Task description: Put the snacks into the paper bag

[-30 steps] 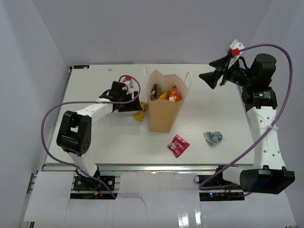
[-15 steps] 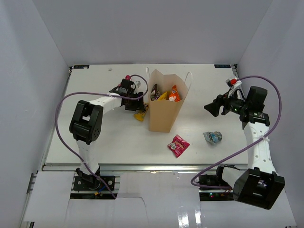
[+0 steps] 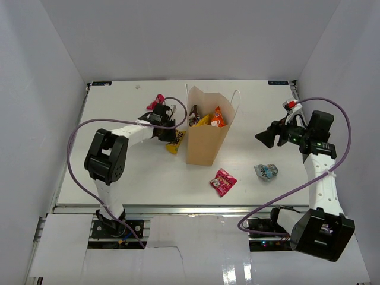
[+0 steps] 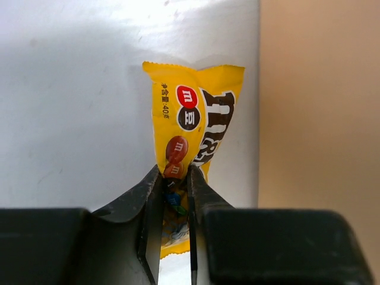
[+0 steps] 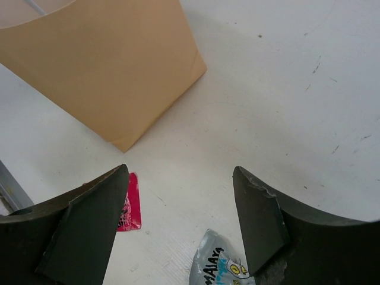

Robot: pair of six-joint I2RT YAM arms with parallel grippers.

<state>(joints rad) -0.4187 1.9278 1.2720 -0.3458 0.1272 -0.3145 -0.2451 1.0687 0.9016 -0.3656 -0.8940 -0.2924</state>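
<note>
Where left hand (image 4: 176, 177) clamps, yellow packet (image 4: 196, 113) juts forward

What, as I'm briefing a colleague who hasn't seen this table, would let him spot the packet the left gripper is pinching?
Find the tall paper bag standing mid-table. Just off its left wall, the left gripper pinches the middle of the yellow M&M's packet. It is the only yellow packet outside the bag; the pink packet and silvery blue packet lie to its right.
</note>
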